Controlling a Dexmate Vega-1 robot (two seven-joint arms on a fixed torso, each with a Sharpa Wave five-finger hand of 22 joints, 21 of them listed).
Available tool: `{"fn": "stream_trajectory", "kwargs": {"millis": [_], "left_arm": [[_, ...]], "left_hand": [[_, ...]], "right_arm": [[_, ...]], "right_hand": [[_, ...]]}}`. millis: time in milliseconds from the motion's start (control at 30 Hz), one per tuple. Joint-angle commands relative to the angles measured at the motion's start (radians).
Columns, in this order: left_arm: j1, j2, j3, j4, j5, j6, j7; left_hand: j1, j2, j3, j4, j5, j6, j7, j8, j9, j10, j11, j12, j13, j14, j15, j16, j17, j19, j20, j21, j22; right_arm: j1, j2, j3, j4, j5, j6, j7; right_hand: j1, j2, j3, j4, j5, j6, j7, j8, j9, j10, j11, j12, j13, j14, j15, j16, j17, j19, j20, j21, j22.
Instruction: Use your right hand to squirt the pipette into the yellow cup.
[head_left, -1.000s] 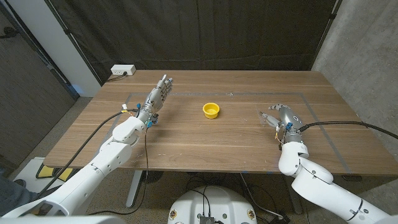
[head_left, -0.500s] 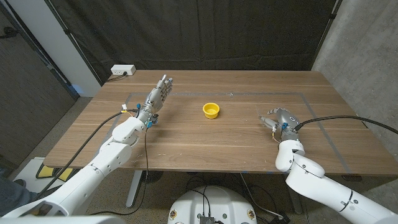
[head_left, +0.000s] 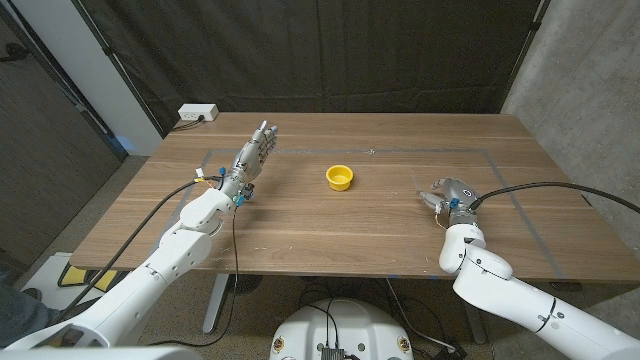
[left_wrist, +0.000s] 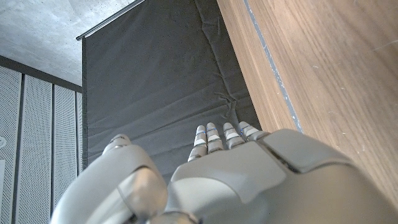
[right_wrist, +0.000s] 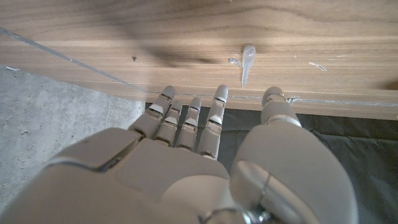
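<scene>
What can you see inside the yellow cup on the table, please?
From the head view, the yellow cup shows only its own yellow inside; nothing visible lies in it. Whether it holds any clear liquid cannot be told.

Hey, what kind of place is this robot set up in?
Probably a robot lab or test room: a bare wooden table holding a yellow cup, a pipette and a white box, black curtains behind it, concrete wall beside it.

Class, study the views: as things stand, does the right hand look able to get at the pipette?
Probably yes. The pipette lies on bare table just beyond the right hand's fingertips, with nothing between them.
</scene>
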Motion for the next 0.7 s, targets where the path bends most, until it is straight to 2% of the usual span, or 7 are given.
{"fn": "stream_trajectory", "kwargs": {"millis": [33,300,500,700], "left_arm": [[0.009,0.000,-0.006,0.005,-0.006,-0.005,0.001],[0.022,0.004,-0.012,0.001,-0.012,-0.005,0.004],[0.023,0.000,-0.013,0.011,-0.023,-0.009,-0.006],[0.017,-0.007,-0.008,0.025,-0.027,-0.010,-0.019]], "left_hand": [[0.003,0.001,-0.002,0.002,-0.005,0.008,0.001,0.003,0.004,0.008,0.005,0.001,0.002,0.004,0.000,-0.003,0.003,-0.012,-0.027,0.000,0.004],[0.005,0.004,-0.002,0.002,-0.006,0.009,-0.001,0.002,0.004,0.010,0.002,0.001,0.002,0.006,0.000,-0.002,0.003,-0.013,-0.024,0.000,0.004],[0.005,0.005,-0.003,0.002,-0.007,0.010,-0.001,0.001,0.004,0.011,0.001,0.000,0.002,0.006,0.000,-0.003,0.003,-0.014,-0.021,0.000,0.004],[0.006,0.007,-0.004,0.002,-0.008,0.013,0.000,0.002,0.004,0.014,0.000,0.001,0.002,0.005,-0.001,-0.003,0.003,-0.016,-0.019,0.000,0.004]], "right_arm": [[0.067,0.006,-0.066,0.033,0.010,-0.057,0.029],[0.103,0.031,-0.160,0.068,-0.080,-0.114,-0.035],[0.107,0.051,-0.185,0.079,-0.111,-0.133,-0.062],[0.084,0.069,-0.175,0.099,-0.137,-0.113,-0.121]], "right_hand": [[0.016,0.002,-0.003,0.000,0.007,0.006,0.004,0.007,0.003,0.006,0.003,0.003,0.004,0.010,0.006,0.005,0.002,0.013,0.001,0.003,0.004],[0.037,0.011,0.003,-0.004,0.009,0.010,0.005,0.007,0.005,0.018,-0.001,0.007,0.004,0.023,0.009,0.007,0.002,0.013,0.004,0.001,0.005],[0.052,0.013,0.006,-0.007,0.009,0.014,0.004,0.008,0.007,0.026,-0.007,0.010,0.004,0.029,0.007,0.008,0.001,0.011,0.008,-0.002,0.005],[0.070,0.017,0.011,-0.011,0.010,0.013,0.000,0.006,0.009,0.028,-0.007,0.010,0.004,0.032,0.006,0.007,0.001,0.010,0.007,-0.004,0.005]]}}
